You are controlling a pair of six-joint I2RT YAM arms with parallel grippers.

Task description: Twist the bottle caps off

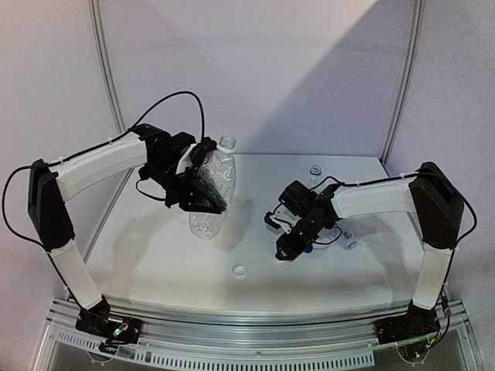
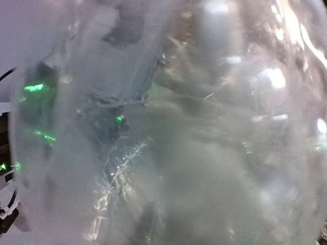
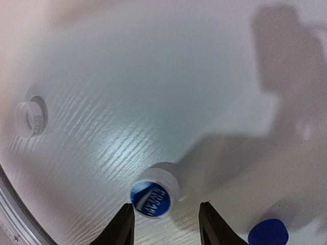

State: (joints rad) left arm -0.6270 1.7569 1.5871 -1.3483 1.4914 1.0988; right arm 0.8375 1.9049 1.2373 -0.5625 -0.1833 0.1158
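Pressing up against the left wrist lens, the dented bottle (image 2: pixel 204 127) is filling that whole view as a blur of clear plastic and glare, hiding the left tool's own fingers. From above, the left tool (image 1: pixel 207 193) is clamping shut around the middle of the dented bottle (image 1: pixel 223 166), holding it tilted over the left half of the surface (image 1: pixel 155 255) with its neck pointing toward the far edge. Whether its base is touching down, and whether the neck is carrying a cap, is hard to make out at this size.

A second bottle (image 1: pixel 349 241) is lying toward the right edge, mostly hidden behind the right forearm, with only a clear end and a bit of blue showing. A small clear shape (image 1: pixel 315 170) is sitting by the far edge, too small to identify.

The right tool (image 3: pixel 165 205) is hanging low over the centre-right of the surface with its fingers standing apart, gripping nothing. A white cap with a blue printed top (image 3: pixel 153 194) is lying just ahead of that gap, motion-blurred; contact with the nearer finger cannot be told. The right tool (image 1: pixel 288 251) is covering it from above.

The blue cap (image 3: pixel 268 234) is lying beside the other finger, cut off by the frame's bottom. The plain white cap (image 1: pixel 240 271) is lying alone nearer the near edge.
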